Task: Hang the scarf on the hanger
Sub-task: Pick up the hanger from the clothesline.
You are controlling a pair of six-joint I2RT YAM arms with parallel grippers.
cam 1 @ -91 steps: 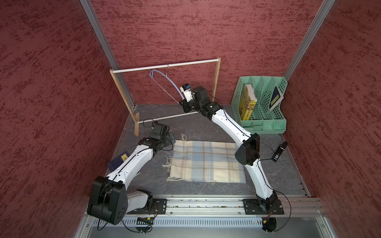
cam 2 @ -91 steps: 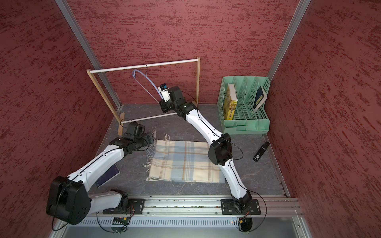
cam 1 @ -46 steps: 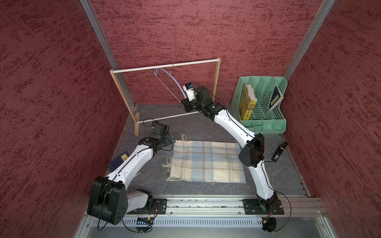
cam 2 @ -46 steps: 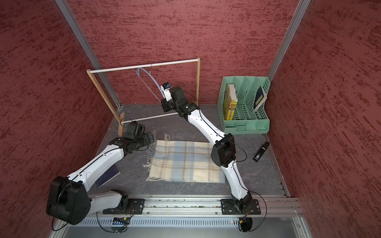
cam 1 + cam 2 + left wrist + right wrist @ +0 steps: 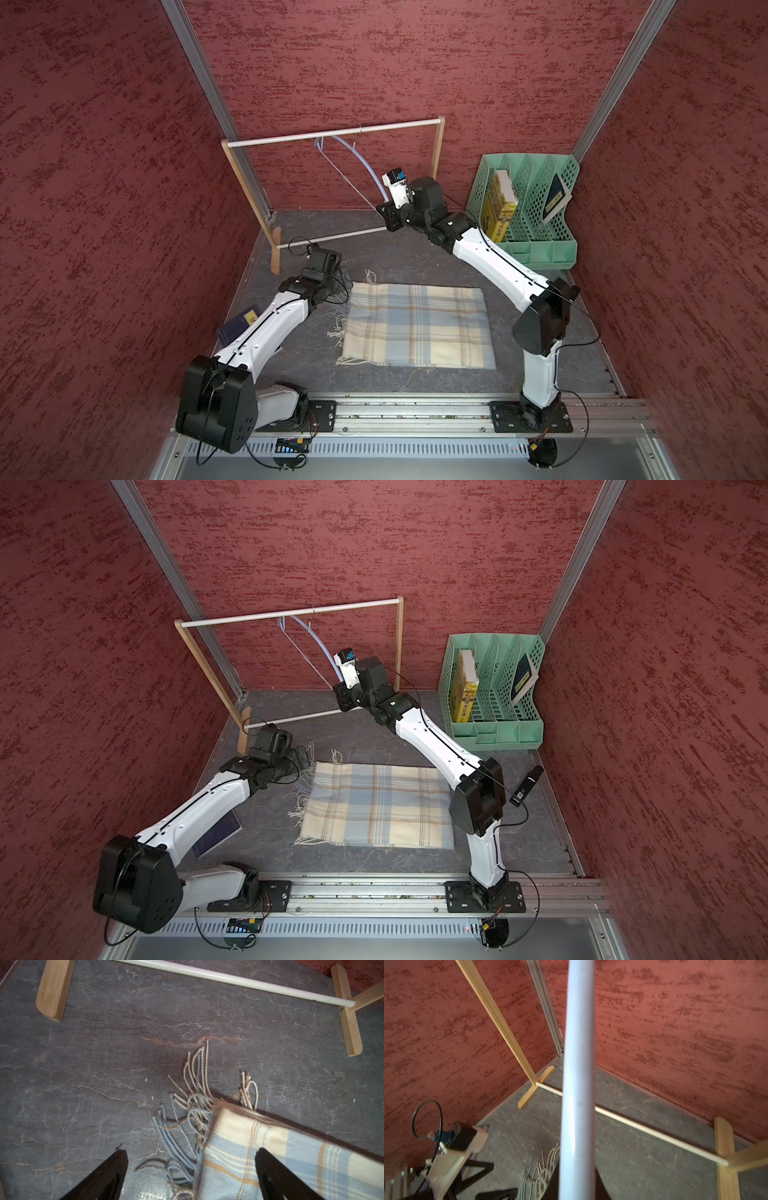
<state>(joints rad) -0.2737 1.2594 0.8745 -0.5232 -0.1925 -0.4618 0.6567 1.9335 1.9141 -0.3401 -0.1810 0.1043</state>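
STEP: take hanger off rack | SCARF: flat on table (image 5: 415, 257) | LEFT: your left gripper (image 5: 191, 1152) gapes wide, empty, straddling the fringed corner | RIGHT: right gripper (image 5: 386, 212) clamped on hanger (image 5: 578, 1064), which hangs tilted from rack (image 5: 291, 137) | TIP: when grasping scarf later, descend squarely, pinch woven cloth, not loose fringe.

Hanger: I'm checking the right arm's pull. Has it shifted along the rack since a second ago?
Yes. The hanger has slid along the top rod toward the wooden post nearest the green tray.

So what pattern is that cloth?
The scarf is cream and pale-blue plaid with brown stripes; left wrist view shows it best.
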